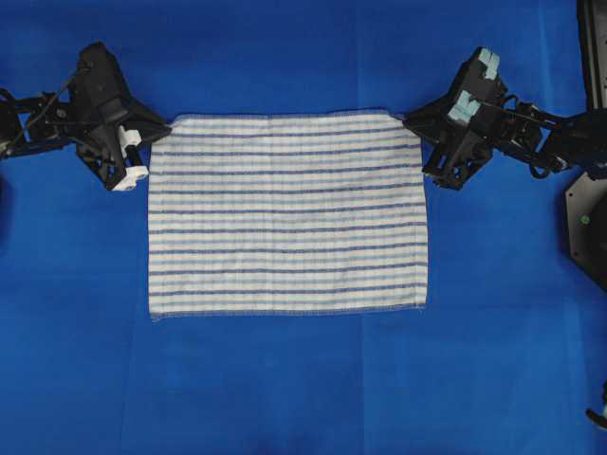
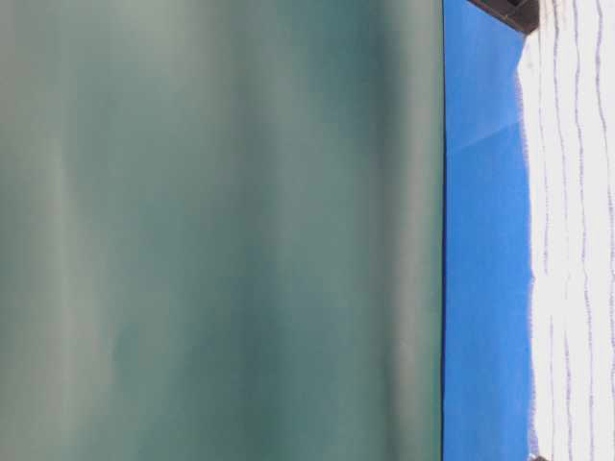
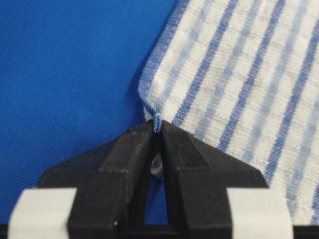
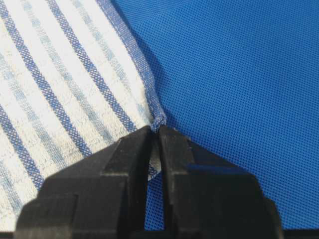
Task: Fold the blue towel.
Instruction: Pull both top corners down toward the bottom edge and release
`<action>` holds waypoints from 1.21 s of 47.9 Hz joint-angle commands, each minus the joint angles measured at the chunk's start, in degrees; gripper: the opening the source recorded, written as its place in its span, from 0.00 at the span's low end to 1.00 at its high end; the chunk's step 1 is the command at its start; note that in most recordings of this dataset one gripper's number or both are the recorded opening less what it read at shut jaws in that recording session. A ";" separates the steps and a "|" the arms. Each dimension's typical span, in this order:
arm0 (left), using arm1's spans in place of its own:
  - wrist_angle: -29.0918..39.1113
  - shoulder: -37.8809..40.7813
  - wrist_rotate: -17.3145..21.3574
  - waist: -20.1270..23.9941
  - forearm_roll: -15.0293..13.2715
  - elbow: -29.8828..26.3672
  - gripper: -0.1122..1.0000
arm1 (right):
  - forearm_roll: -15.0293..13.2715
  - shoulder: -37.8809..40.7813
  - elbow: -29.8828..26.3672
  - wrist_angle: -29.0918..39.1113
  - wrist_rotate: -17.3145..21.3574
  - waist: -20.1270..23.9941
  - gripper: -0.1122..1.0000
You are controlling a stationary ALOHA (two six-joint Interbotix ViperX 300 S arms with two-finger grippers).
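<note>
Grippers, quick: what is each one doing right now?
Left gripper: jaws closed on a corner of the blue towel.
Right gripper: jaws closed on another corner of the towel.

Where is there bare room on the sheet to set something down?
Free: the wide strip of blue sheet below the blue towel, and the band above it. Crowded: the towel's top corners, pinched by the left gripper and right gripper.

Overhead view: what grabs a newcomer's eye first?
The striped blue towel, spread flat in the middle of the solid blue sheet. Then the two black arms flanking it: the left claw and the right claw each pinch a top corner of it, jaws shut on the hem.
</note>
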 commanded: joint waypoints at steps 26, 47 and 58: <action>14.59 -22.41 0.88 -5.71 0.18 -0.70 0.14 | 0.09 -18.19 1.67 7.82 0.00 4.48 0.09; 14.85 -25.22 -0.97 -17.58 0.00 -0.70 0.14 | 4.92 -29.71 4.31 13.10 0.09 16.26 0.09; 14.59 -25.14 -3.34 -21.71 0.00 -0.44 0.14 | 9.32 -28.74 4.22 13.10 0.09 22.76 0.09</action>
